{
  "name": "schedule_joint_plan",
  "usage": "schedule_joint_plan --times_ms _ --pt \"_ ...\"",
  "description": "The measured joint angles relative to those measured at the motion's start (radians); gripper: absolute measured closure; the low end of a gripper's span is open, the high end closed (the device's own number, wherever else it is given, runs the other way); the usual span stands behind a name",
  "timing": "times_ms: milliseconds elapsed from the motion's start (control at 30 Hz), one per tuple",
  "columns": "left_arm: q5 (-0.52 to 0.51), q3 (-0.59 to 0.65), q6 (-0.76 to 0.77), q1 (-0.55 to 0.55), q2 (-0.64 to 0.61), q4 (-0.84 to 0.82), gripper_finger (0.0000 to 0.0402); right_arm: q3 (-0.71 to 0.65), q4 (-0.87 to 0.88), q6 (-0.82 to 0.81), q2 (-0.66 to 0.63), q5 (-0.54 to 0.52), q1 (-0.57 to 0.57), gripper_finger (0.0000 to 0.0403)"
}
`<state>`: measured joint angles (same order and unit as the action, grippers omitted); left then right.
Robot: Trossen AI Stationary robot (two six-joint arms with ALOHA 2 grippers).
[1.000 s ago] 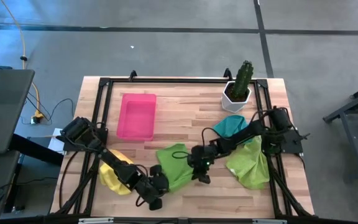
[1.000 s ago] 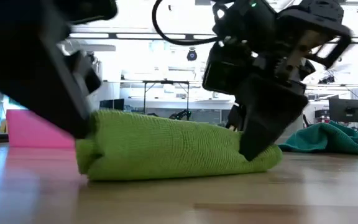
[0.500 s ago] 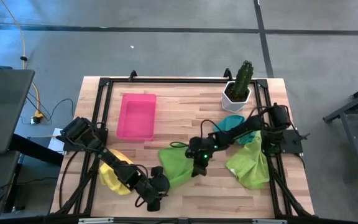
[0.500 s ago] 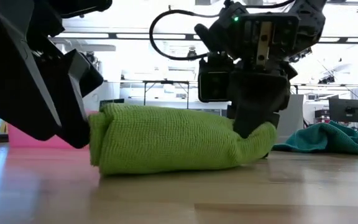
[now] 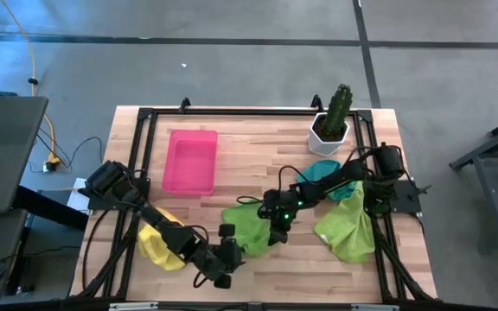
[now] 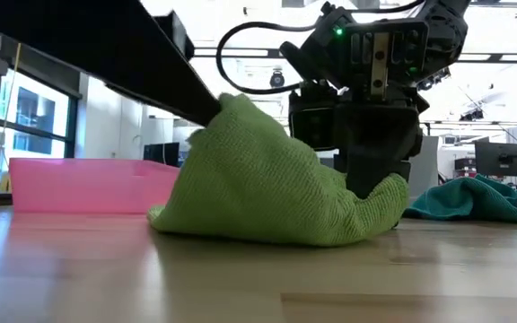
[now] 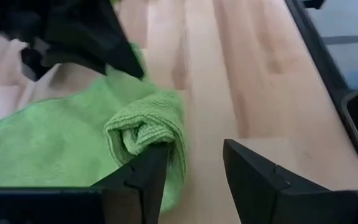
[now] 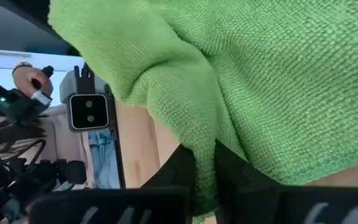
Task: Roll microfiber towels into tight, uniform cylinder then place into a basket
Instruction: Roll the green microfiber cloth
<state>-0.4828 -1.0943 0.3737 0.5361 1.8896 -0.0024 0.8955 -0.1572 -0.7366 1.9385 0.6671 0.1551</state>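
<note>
Pink basket, upper left of high view, holds nothing. Lime towel at centre, half rolled; right gripper pinches its edge, left gripper open beside roll. Three towels unrolled.

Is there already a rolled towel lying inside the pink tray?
No, seen from above the pink tray holds nothing, and the green towel being worked lies on the table between the two grippers.

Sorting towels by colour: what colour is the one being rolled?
Lime green microfiber towel, clearest in the low view.
</note>
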Motion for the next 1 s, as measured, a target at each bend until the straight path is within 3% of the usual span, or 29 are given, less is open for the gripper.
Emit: schedule_joint_plan --times_ms 133,300,400,567,633,1000 --pt "0.037 -0.001 0.009 0.000 0.000 0.007 0.0254 0.000 0.005 0.000 0.000 -0.006 0.000 0.0394" --pt "0.206 -0.001 0.036 0.047 0.000 0.006 0.0254 0.000 0.007 0.002 0.001 -0.009 0.000 0.0394" --pt "0.166 -0.001 0.034 0.080 0.000 0.011 0.0254 0.000 0.009 0.013 0.001 -0.012 0.001 0.0394" --pt "-0.084 -0.001 -0.065 0.085 -0.001 0.054 0.0254 0.000 0.011 0.015 0.001 -0.031 0.001 0.0394" --pt "-0.124 0.000 -0.061 0.065 -0.001 0.052 0.0254 0.000 0.011 0.015 0.001 -0.037 0.001 0.0394" --pt "0.074 0.003 0.159 -0.031 0.053 0.050 0.0254 -0.001 0.010 0.020 0.001 -0.051 0.001 0.0394"
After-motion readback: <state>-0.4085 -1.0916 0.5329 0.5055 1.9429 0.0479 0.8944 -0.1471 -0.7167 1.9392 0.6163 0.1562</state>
